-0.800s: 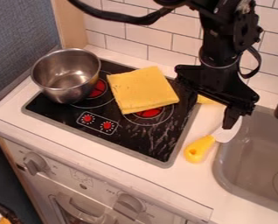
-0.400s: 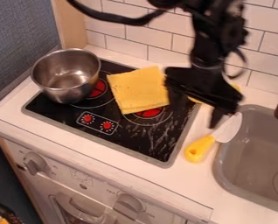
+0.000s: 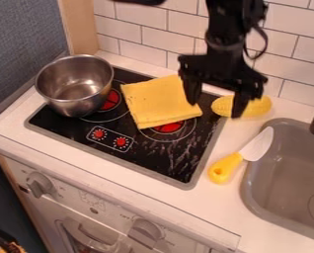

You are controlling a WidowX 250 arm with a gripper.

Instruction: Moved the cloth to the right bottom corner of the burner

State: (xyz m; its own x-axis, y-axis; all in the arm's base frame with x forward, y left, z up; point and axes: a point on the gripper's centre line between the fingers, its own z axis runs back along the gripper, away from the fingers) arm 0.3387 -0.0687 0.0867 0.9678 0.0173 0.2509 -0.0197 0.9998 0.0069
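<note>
The black gripper [image 3: 214, 107] hangs open over the right rear part of the stove, its two fingers well apart. Its left finger is in front of the right edge of the yellow cloth [image 3: 156, 101]; whether they touch I cannot tell. The cloth lies flat and folded on the black burner top [image 3: 127, 158], across its back middle, partly covering the right red burner [image 3: 168, 127]. The other finger hangs in front of a yellow corn cob.
A steel pot [image 3: 74, 85] stands on the stove's left side. The corn cob [image 3: 257, 106] lies left of the sink's back corner. A yellow-handled knife [image 3: 227, 166] rests on the counter between stove and sink. A tiled wall [image 3: 179, 32] rises behind.
The gripper has moved left and up in the view, from above the knife towards the cloth, uncovering the knife blade and more of the corn. The cloth has stayed in place.
</note>
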